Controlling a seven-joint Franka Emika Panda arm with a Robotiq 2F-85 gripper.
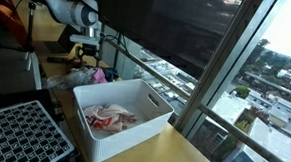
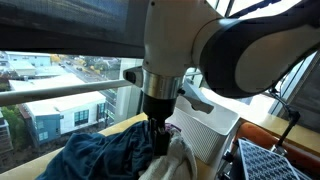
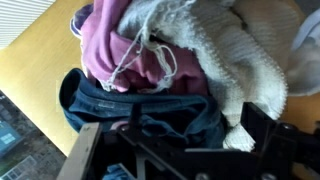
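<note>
tall windows (image 1: 261,67) fill the wall, with a dark frame post (image 1: 218,70) slanting across and a dark blind (image 1: 169,22) drawn over the upper panes. bright daylight comes in. outside lie city buildings (image 2: 50,112) and rooftops far below. a pale rail (image 2: 60,92) runs along the glass. the surface (image 1: 172,152) is light wood, warm yellow in the wrist view.

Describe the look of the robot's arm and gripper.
The arm has bulky, rounded white shells with dark bands at the joints. The gripper is black, with a cylindrical wrist and angular linkage fingers. No markings are legible.
</note>
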